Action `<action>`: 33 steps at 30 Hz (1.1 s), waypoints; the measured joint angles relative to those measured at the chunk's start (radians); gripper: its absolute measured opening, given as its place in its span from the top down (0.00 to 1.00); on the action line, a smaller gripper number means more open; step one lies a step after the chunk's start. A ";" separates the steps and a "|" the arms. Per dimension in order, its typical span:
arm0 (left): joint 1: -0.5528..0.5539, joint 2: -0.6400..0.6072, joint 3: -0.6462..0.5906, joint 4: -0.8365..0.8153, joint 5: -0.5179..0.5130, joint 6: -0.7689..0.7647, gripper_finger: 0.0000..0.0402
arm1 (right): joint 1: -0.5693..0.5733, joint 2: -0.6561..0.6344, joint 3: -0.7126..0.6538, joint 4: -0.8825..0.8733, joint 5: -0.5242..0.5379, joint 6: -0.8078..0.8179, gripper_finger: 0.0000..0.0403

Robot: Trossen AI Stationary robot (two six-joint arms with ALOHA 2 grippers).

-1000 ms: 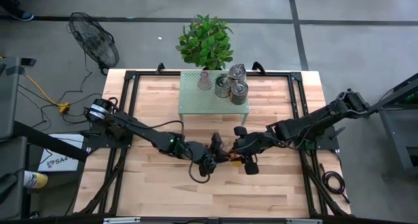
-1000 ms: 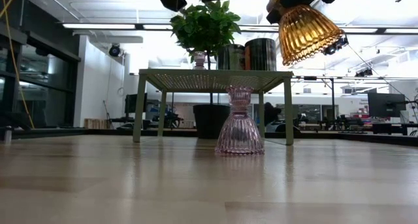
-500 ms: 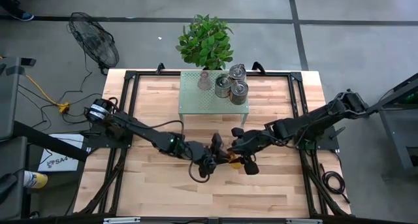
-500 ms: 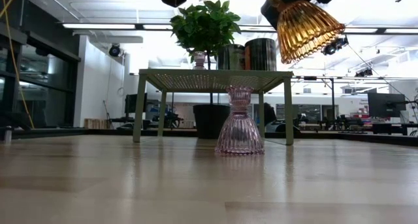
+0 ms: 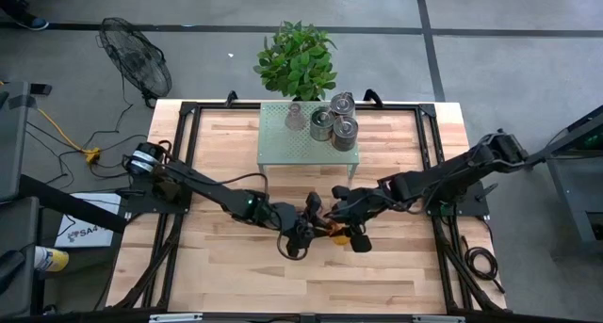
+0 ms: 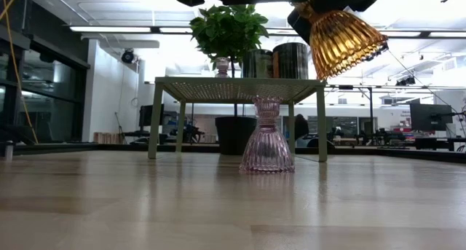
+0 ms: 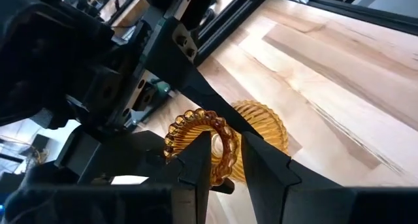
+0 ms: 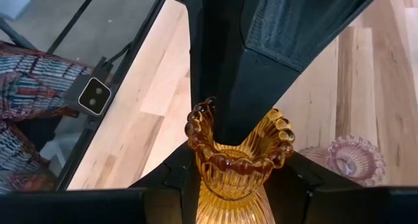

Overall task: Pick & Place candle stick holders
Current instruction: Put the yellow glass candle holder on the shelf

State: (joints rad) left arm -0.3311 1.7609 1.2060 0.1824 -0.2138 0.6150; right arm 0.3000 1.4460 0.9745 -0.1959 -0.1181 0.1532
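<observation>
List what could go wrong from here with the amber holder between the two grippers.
1. Both the left gripper and the right gripper pinch the amber holder in mid-air; if they pull apart, the glass could crack or slip.
2. If dropped, it may fall near the pink holder standing on the table and knock it over.

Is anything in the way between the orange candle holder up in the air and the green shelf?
Yes, partly. The amber holder hangs above the table, gripped by both the left gripper and right gripper. The pink holder stands on the table in front of the green shelf, but well below the amber one.
</observation>
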 joint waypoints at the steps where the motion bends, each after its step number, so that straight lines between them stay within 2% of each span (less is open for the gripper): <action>1: -0.001 0.000 0.000 -0.001 0.000 -0.003 0.80 | 0.000 0.004 0.000 0.001 -0.001 0.000 0.68; 4: -0.002 0.000 0.000 -0.014 0.002 -0.027 0.83 | 0.000 0.014 0.000 0.006 -0.005 0.000 0.68; 12: -0.002 0.000 0.001 -0.044 0.028 -0.054 0.97 | 0.000 0.018 0.000 0.008 -0.011 0.011 0.68; 33: -0.002 0.000 0.000 -0.049 0.063 -0.073 0.97 | 0.001 0.018 0.000 0.005 -0.007 0.013 0.68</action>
State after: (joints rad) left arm -0.3332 1.7607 1.2064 0.1333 -0.1509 0.5416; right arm 0.3008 1.4643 0.9745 -0.1907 -0.1249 0.1663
